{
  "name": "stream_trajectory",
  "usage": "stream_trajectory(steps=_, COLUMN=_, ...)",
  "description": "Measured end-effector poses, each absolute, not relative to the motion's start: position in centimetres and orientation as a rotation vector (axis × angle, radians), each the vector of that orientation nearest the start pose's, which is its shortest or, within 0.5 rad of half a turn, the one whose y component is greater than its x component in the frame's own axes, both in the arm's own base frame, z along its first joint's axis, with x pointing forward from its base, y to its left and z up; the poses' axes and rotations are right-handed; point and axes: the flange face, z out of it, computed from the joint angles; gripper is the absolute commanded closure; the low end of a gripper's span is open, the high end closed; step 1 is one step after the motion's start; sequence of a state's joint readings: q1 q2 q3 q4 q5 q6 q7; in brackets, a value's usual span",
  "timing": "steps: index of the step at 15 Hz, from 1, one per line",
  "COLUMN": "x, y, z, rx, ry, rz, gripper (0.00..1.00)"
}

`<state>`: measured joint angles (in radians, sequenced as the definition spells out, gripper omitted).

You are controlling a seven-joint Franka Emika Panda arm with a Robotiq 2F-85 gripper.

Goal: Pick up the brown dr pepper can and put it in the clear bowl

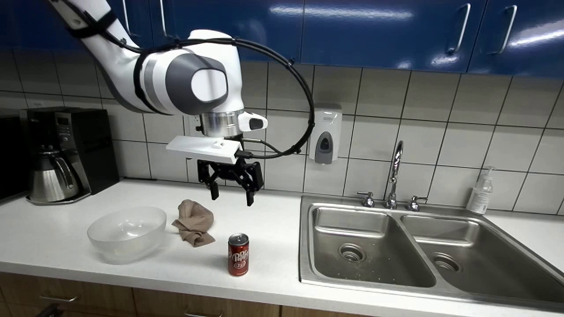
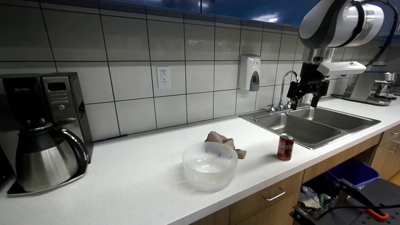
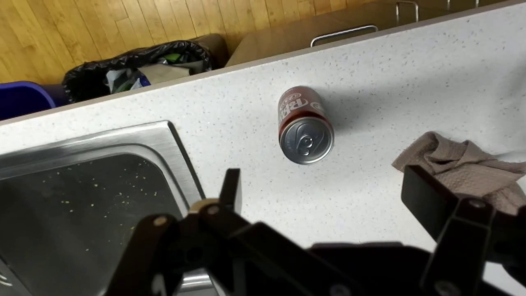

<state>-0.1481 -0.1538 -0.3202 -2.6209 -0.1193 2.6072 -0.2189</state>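
Observation:
The reddish-brown Dr Pepper can (image 1: 238, 259) stands upright on the white counter near its front edge, left of the sink. It also shows in an exterior view (image 2: 285, 147) and, from above, in the wrist view (image 3: 303, 119). The clear, frosted bowl (image 1: 125, 246) stands on the counter left of the can; it also shows in an exterior view (image 2: 210, 179) and is out of the wrist view. Nothing is seen in it. My gripper (image 1: 232, 199) is open and empty, well above the counter. In the wrist view its fingers (image 3: 321, 183) are wide apart and the can lies beyond their tips.
A brown cloth (image 1: 194, 222) lies crumpled between bowl and can, farther back. A double sink (image 1: 306, 251) with a faucet (image 1: 393, 176) is to the right. A coffee maker (image 1: 83, 145) stands at the far left. A soap dispenser (image 1: 326, 136) hangs on the wall.

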Motion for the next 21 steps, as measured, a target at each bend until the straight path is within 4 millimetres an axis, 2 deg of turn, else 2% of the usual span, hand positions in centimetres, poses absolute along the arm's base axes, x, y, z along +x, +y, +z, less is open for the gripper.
stream_trajectory(steps=9, x=43.2, y=-19.6, z=26.5, rx=-3.207, ry=0.221, rz=-0.040, gripper=0.00)
stream_trajectory(steps=21, x=45.8, y=-20.0, z=20.9, rx=-3.208, ry=0.205, rz=0.103, gripper=0.00)
